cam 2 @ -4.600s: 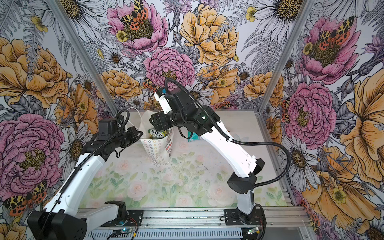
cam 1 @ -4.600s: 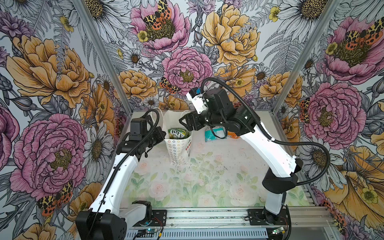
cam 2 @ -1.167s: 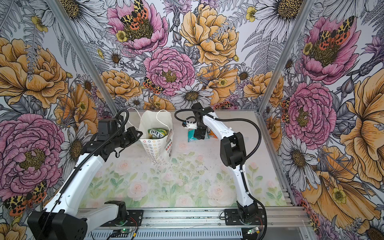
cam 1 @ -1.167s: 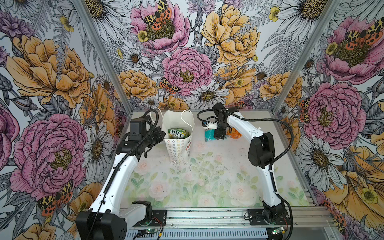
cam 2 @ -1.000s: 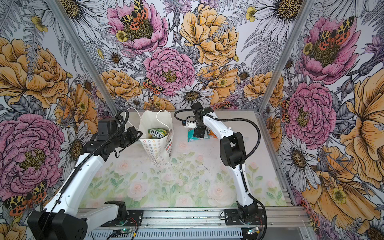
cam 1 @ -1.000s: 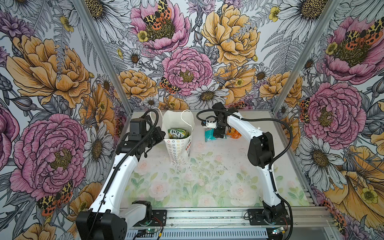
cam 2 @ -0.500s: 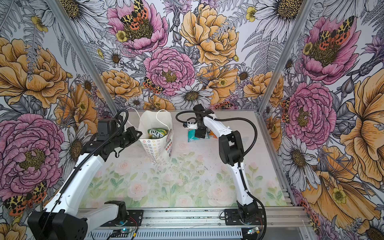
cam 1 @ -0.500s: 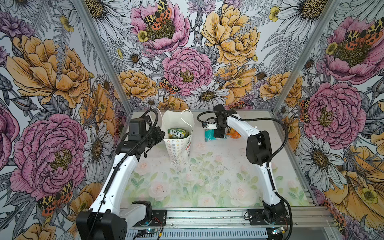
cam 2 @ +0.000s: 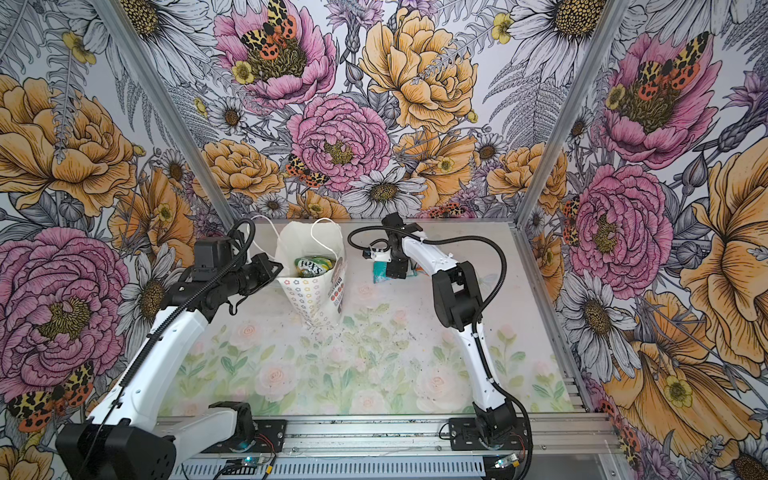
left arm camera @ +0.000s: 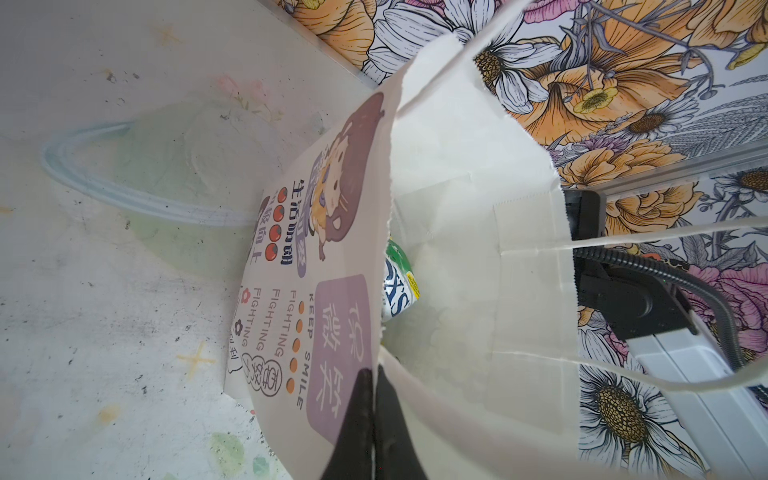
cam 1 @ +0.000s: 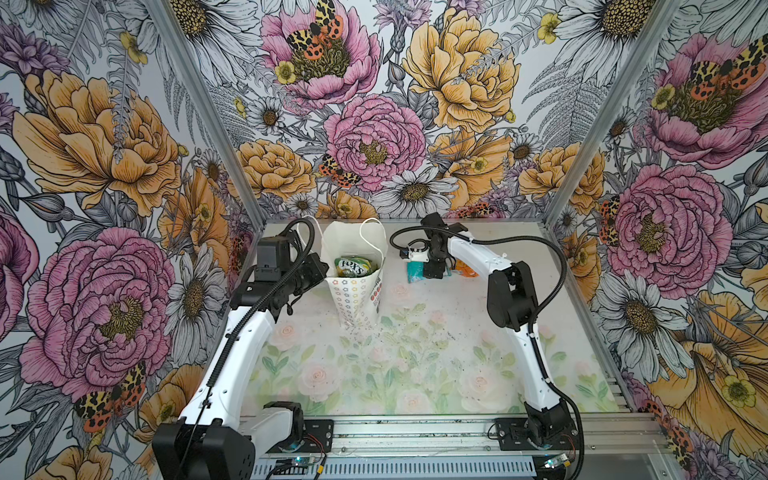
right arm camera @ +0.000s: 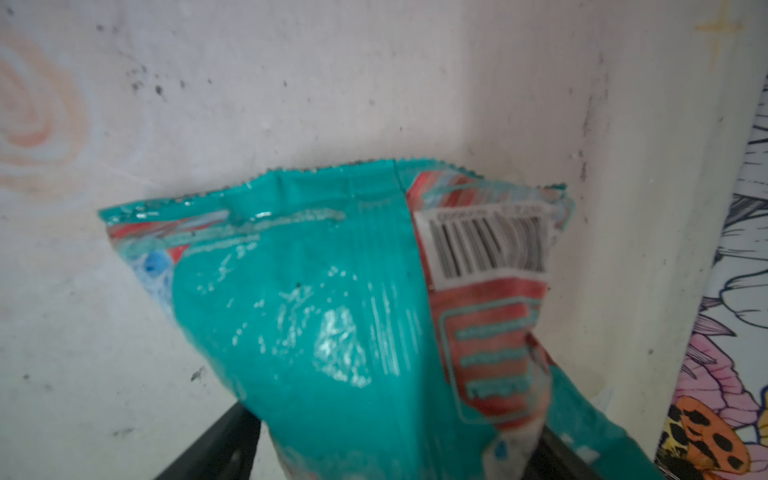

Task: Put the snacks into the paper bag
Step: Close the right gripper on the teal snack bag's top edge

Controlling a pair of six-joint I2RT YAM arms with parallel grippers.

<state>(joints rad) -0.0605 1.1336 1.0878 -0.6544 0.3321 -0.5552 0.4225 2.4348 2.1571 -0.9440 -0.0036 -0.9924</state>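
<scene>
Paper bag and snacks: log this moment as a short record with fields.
bag: paper bag upright, mouth open
inside bag: green-yellow FOX'S packet showing at the top
outside bag: teal packet; orange packet beside it
left gripper: shut on the paper bag's left rim
right gripper: open, jaws either side of the teal packet

White links (cam 1: 243, 355), black joints (cam 1: 509, 297), ribbed black cables (cam 1: 562, 270) — tapered black jaws, black bases (cam 1: 544, 428)

Lab robot booth: floral-print walls (cam 1: 374, 137), aluminium base rail (cam 1: 415, 434).
</scene>
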